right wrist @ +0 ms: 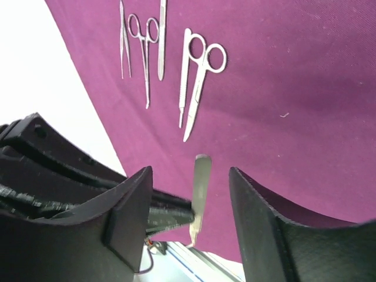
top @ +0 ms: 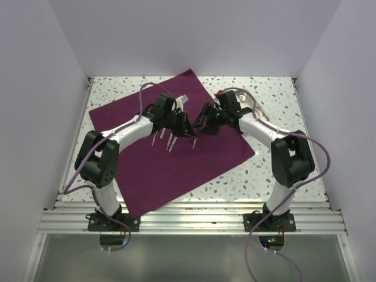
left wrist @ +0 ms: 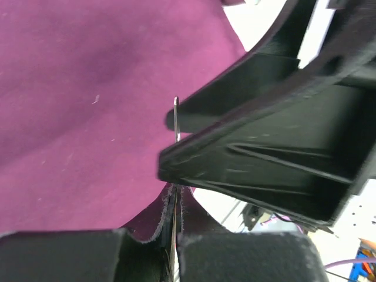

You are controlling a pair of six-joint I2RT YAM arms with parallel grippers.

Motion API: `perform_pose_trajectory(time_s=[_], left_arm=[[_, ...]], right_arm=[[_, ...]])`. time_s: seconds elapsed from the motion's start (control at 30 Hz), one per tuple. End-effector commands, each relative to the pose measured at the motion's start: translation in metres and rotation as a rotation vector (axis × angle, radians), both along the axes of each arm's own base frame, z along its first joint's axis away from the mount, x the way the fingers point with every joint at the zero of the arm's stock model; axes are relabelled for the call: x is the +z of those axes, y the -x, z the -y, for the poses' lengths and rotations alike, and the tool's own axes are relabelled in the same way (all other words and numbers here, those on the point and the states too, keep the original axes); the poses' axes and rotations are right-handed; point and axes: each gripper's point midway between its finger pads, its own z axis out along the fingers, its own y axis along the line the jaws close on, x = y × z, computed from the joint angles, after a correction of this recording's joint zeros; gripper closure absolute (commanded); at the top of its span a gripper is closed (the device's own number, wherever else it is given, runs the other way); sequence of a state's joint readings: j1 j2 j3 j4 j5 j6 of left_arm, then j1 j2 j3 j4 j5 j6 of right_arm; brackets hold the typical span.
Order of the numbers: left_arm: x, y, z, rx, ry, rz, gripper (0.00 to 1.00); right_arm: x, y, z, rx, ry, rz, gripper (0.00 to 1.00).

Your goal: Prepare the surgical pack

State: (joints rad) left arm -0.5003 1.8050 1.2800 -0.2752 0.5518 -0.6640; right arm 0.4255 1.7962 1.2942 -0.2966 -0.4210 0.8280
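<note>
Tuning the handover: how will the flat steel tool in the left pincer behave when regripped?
Flat steel tool: likely stiff, since its strip looks straight. It is polished and thin, so probably slippery and apt to pivot in a grip. It looks light; the left pincer holds it near its middle.

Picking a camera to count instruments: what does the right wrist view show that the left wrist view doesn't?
Only right wrist: scissors, a hemostat, tweezers and a slim handle lying on the purple drape. Only left wrist: the seam where the left gripper shuts on a flat steel instrument, edge-on. Both: that instrument, the drape, the open right gripper around it.
</note>
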Motion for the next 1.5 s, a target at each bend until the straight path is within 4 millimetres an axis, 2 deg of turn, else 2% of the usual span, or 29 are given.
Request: perform_pose_trajectory(time_s=[0.0,0.13,0.23,0.27,0.3,0.33,0.37,0.4,0.43,0.47,0.5,0.53,0.57,0.6,0.63,0.73,0.77,0.87,1.0,1.07,1.13,1.23,1.43,1.47], left_arm=[[0.029,-0.003,0.014,-0.025,0.111,0.043,1.00],[0.033,-0.003,0.014,-0.029,0.122,0.050,1.00],[0.032,-0.003,0.015,-0.032,0.123,0.049,1.00],[0.031,-0.005,0.014,-0.033,0.121,0.051,1.00],[0.030,-0.005,0.013,-0.033,0.118,0.044,1.00],[0.029,-0.007,0.010,-0.029,0.112,0.043,0.90],[0.027,-0.013,0.004,-0.014,0.093,0.058,0.81],[0.026,-0.017,-0.001,-0.001,0.070,0.069,0.71],[0.024,-0.023,-0.010,0.001,0.027,0.089,0.58],[0.021,-0.030,-0.019,0.026,-0.021,0.111,0.54],[0.020,-0.032,-0.026,0.035,-0.068,0.112,0.52],[0.018,-0.035,-0.034,0.043,-0.111,0.128,0.50],[0.011,-0.044,-0.047,0.056,-0.188,0.168,0.50],[0.003,-0.043,-0.055,0.056,-0.241,0.155,0.50],[0.001,-0.046,-0.061,0.061,-0.278,0.166,0.50],[-0.015,-0.049,-0.078,0.058,-0.378,0.178,0.51],[-0.017,-0.050,-0.081,0.068,-0.397,0.183,0.52],[-0.026,-0.051,-0.094,0.102,-0.462,0.184,0.52],[-0.029,-0.060,-0.113,0.137,-0.568,0.221,0.48],[-0.027,-0.068,-0.120,0.131,-0.610,0.250,0.47],[-0.027,-0.076,-0.128,0.129,-0.643,0.274,0.47],[-0.027,-0.086,-0.129,0.121,-0.652,0.286,0.47],[-0.037,-0.100,-0.133,0.128,-0.671,0.267,0.48],[-0.039,-0.103,-0.134,0.131,-0.677,0.264,0.48]], right_arm=[[0.014,-0.015,-0.010,-0.028,-0.041,0.036,0.43],[0.012,-0.014,-0.015,-0.018,-0.041,0.032,0.48],[0.010,-0.013,-0.017,-0.014,-0.034,0.032,0.69],[0.008,-0.013,-0.017,-0.014,-0.031,0.031,0.86],[0.009,-0.017,-0.015,-0.025,-0.015,0.040,0.94],[0.005,-0.015,-0.010,-0.017,0.020,0.029,1.00],[0.005,-0.015,-0.009,-0.014,0.038,0.035,1.00],[0.013,-0.023,-0.005,-0.023,0.060,0.069,1.00],[0.007,-0.026,0.009,-0.023,0.164,0.096,1.00],[0.007,-0.033,0.020,-0.031,0.239,0.130,1.00],[0.022,-0.046,0.028,-0.039,0.298,0.195,1.00],[0.017,-0.054,0.057,-0.041,0.479,0.241,1.00],[0.030,-0.069,0.068,-0.057,0.558,0.299,1.00],[0.032,-0.077,0.082,-0.062,0.648,0.327,1.00],[0.036,-0.088,0.109,-0.059,0.810,0.382,1.00],[0.042,-0.114,0.142,-0.014,1.007,0.445,1.00],[0.041,-0.121,0.161,-0.034,1.085,0.438,1.00],[0.039,-0.143,0.191,-0.018,1.231,0.455,1.00],[0.024,-0.165,0.210,0.006,1.292,0.448,1.00],[0.009,-0.171,0.218,0.032,1.334,0.427,1.00],[-0.003,-0.175,0.223,0.054,1.357,0.404,1.00],[-0.013,-0.179,0.232,0.060,1.344,0.393,1.00],[-0.025,-0.186,0.226,0.049,1.261,0.377,0.99],[-0.022,-0.189,0.224,0.042,1.250,0.384,0.98]])
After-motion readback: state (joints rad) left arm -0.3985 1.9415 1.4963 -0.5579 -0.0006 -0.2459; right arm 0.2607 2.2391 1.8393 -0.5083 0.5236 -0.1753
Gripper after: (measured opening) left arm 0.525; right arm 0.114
